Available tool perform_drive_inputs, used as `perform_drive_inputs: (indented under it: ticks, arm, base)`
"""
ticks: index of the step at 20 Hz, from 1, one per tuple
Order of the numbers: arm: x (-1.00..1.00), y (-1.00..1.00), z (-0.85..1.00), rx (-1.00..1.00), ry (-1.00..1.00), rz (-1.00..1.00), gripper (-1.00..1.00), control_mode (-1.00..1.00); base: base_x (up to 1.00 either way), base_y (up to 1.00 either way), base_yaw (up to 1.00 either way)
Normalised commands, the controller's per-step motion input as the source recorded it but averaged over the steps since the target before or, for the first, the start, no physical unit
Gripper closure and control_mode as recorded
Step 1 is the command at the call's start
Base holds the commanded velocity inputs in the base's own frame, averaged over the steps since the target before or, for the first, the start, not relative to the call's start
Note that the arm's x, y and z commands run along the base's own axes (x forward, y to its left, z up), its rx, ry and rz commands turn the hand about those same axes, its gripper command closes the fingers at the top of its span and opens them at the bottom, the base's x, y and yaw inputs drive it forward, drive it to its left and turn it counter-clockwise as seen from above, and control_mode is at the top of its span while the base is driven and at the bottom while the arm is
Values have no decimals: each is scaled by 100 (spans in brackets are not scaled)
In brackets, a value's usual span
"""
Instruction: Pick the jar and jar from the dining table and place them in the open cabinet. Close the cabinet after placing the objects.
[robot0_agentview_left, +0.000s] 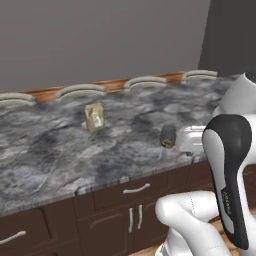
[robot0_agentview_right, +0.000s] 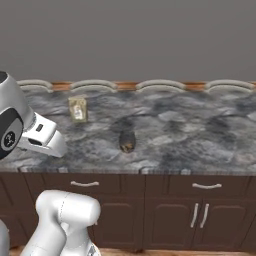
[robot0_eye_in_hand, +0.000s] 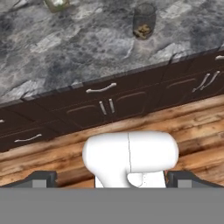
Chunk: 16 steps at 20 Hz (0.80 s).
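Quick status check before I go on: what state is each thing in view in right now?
Small jar: upright on the table, near the front edge, yellowish bits inside, untouched.
Squarish jar: upright on the table, further back, apart from the small jar.
Table: drawers and doors below all shut.
Gripper: open, holding nothing, off the table's front, over the wooden floor.
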Motion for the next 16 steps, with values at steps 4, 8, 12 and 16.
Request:
perform_drive_inputs:
  ticks: [4, 8, 12, 16]
  arm:
    - [0, 0, 0, 0, 0, 0, -100, 100]
    - [0, 0, 0, 0, 0, 0, -100, 100]
    - [0, 0, 0, 0, 0, 0, -100, 100]
    - [0, 0, 0, 0, 0, 0, -100, 100]
  base:
    - [25, -38, 16]
    - [16, -45, 8]
    - [17, -46, 6]
    - [30, -48, 0]
